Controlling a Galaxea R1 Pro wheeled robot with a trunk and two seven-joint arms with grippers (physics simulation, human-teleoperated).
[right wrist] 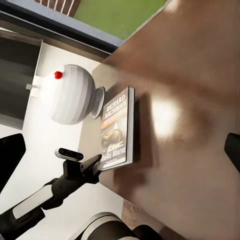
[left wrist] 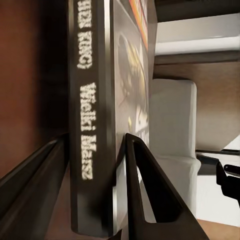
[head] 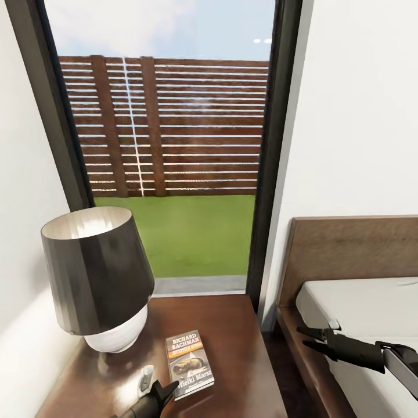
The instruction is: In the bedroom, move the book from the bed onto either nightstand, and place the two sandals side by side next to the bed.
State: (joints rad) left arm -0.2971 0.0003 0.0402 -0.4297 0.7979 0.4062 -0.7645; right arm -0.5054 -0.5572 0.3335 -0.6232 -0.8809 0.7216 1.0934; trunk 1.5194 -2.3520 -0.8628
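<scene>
Book [head: 190, 364] just above nightstand [head: 244, 348], 4 o'clock of lamp [head: 98, 278]. Left pincer [head: 165, 390] straddling spine edge, contact unclear. Spread wide, retract straight. Right pincer [head: 309, 339] parted, empty, over bed [head: 371, 307].

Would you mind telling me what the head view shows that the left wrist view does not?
Head view alone: the dark-shaded lamp with white base, the black-framed window with slatted brown fence, and the book's front cover lettered "Richard Bachman".

Left wrist view alone: the spine lettered "Wielki Marsz", between the left gripper's open dark fingers.

Both: the thin dark paperback book just above the dark brown wooden nightstand, and the light-grey mattress.
</scene>
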